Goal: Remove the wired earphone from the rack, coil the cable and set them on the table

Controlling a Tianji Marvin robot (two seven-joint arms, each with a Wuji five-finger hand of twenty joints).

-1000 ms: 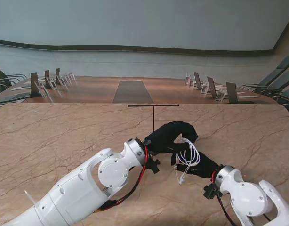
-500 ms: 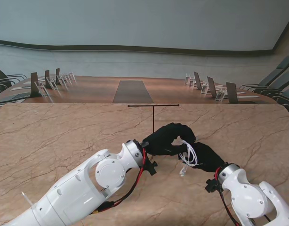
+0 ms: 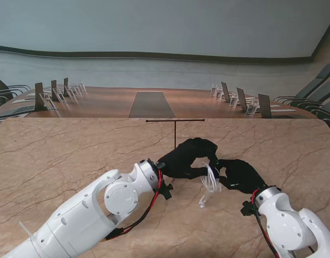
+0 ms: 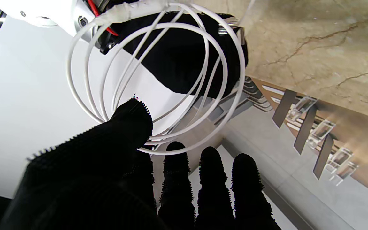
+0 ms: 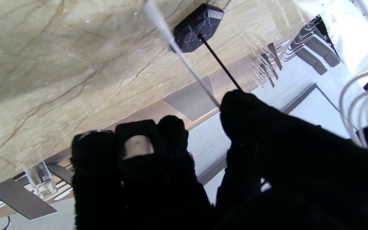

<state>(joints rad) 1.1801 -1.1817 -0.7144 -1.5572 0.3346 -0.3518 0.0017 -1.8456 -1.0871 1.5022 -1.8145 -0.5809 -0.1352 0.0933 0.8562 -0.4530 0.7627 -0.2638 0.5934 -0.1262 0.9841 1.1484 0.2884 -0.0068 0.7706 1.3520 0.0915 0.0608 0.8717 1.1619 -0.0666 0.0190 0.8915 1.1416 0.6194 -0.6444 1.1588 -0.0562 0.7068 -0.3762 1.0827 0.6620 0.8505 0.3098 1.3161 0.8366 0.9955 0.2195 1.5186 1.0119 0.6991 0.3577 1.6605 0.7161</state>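
Observation:
The white earphone cable (image 3: pixel 210 178) is wound in several loops (image 4: pixel 158 80) and hangs between my two black-gloved hands above the table. My left hand (image 3: pixel 185 159) holds the loops, with its thumb (image 4: pixel 129 123) pressed on the bundle. My right hand (image 3: pixel 238 175) meets the coil from the right, and a strand (image 5: pixel 180 54) runs to its thumb (image 5: pixel 246 110). A loose end (image 3: pixel 203 202) dangles toward the table. The thin black T-shaped rack (image 3: pixel 175 129) stands bare just beyond the hands, on a dark marbled base (image 5: pixel 197 27).
The marble table (image 3: pixel 63 156) spreads wide on both sides of the hands. Beyond its far edge lies a long conference table (image 3: pixel 150 103) with name stands and chairs.
My right hand has moved away from me and drawn back to the right. The loops have drawn tighter and a loose end now hangs lower. The left hand shifted slightly left.

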